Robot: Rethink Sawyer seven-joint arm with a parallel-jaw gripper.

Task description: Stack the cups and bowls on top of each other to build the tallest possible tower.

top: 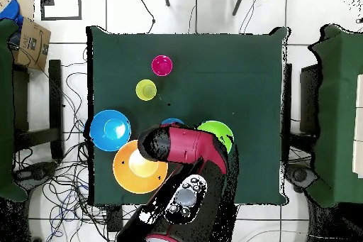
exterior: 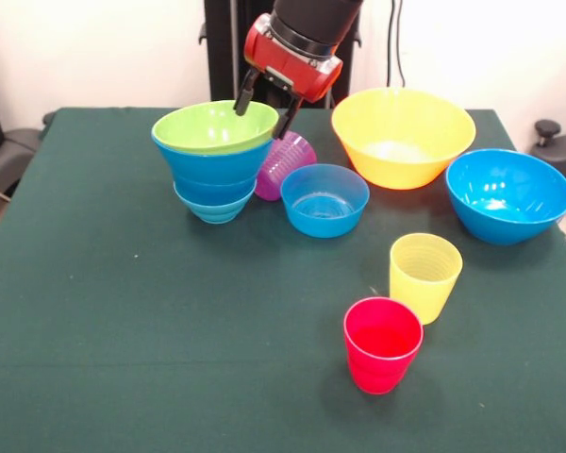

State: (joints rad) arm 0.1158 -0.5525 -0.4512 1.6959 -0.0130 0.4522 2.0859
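The tower (exterior: 214,162) stands at the back left: small blue bowls lowest, a larger blue bowl, and the lime green bowl (exterior: 215,126) on top. It shows in the overhead view (top: 217,134). My gripper (exterior: 266,109) hangs open just above the green bowl's right rim, its fingers astride it. A purple cup (exterior: 285,164) lies tilted beside the tower. A small blue bowl (exterior: 324,199) sits right of it. The very large yellow bowl (exterior: 403,137), a large blue bowl (exterior: 507,195), a yellow cup (exterior: 424,276) and a red cup (exterior: 382,343) stand apart.
In the overhead view the arm (top: 181,147) partly covers the small blue bowl and the tower. Cables and a cardboard box (top: 32,40) lie on the floor around the green table (top: 213,62).
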